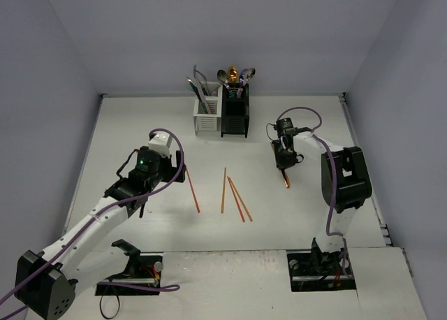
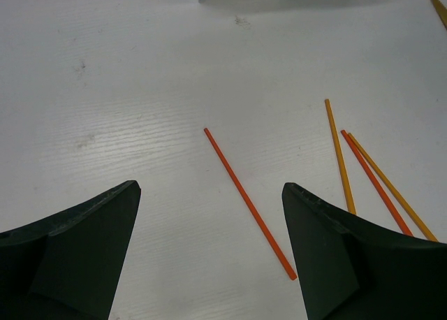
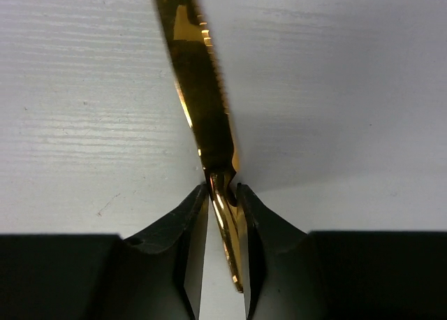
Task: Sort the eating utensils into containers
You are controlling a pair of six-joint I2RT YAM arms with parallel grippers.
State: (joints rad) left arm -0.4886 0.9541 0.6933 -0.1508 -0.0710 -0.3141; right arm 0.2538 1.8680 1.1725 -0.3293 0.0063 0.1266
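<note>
My right gripper (image 3: 223,187) is shut on a gold knife (image 3: 199,89), pinching it where the handle meets the serrated blade. In the top view the knife (image 1: 286,178) sticks out toward me below the right gripper (image 1: 283,163), right of centre on the table. My left gripper (image 2: 211,187) stands open well above the table, with an orange-red chopstick (image 2: 248,201) in view between its fingers, untouched. Three more chopsticks (image 2: 340,156) (image 2: 374,180) (image 2: 391,187) lie to its right. The white container (image 1: 204,114) and the black container (image 1: 235,114) stand joined at the back, with utensils (image 1: 234,75) upright in them.
The chopsticks (image 1: 223,190) lie spread across the middle of the white table (image 1: 140,117), between the two arms. Grey walls close the table in on three sides. Both arm bases sit at the near edge.
</note>
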